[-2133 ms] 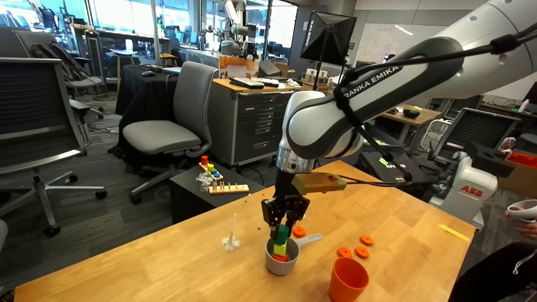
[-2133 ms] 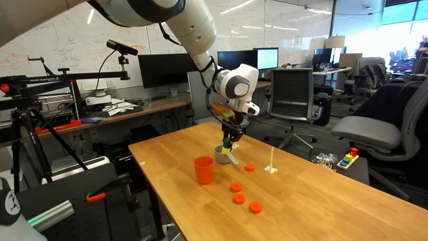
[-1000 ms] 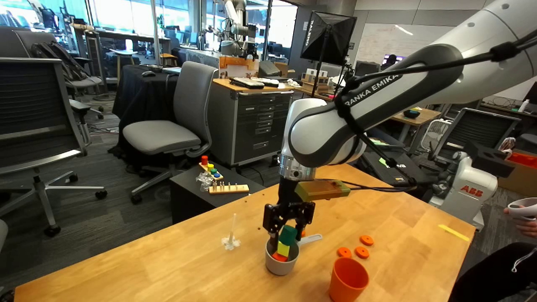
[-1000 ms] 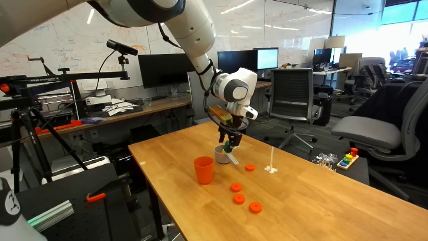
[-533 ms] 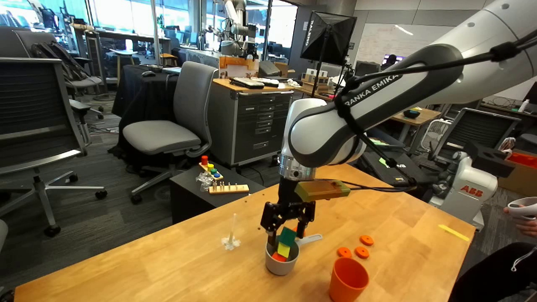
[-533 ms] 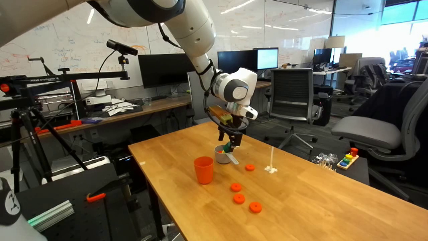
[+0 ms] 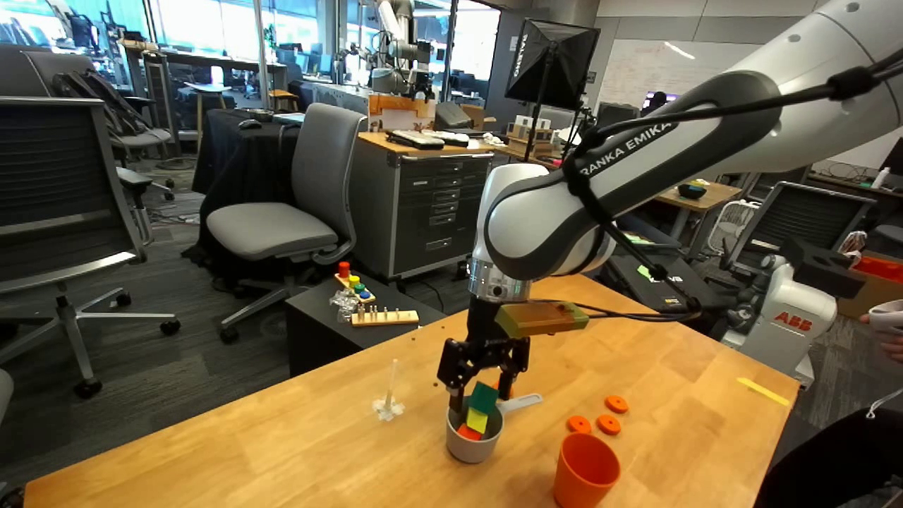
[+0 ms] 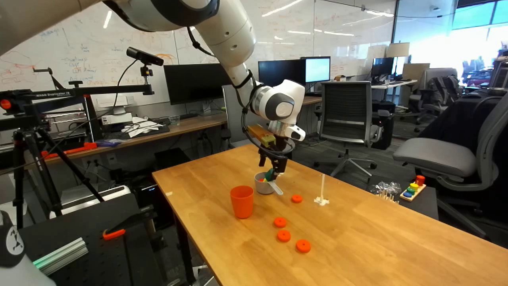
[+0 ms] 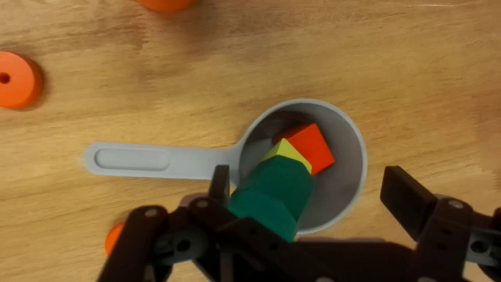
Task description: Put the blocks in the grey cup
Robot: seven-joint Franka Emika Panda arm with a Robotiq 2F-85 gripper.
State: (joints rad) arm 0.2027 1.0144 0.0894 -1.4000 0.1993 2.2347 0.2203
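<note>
Wrist view, left to right: orange discs [image 9: 23, 80] on counter [image 9: 117, 121]; green block [image 9: 280, 188] tilted, poking out of grey cup [image 9: 349, 164]; yellow block [image 9: 287, 151], red block [image 9: 313, 149] lower inside. Gripper [image 9: 307, 184] spread wide, holding nothing. Three blocks seem placed; gripper's retreat remains, unless discs count.
</note>
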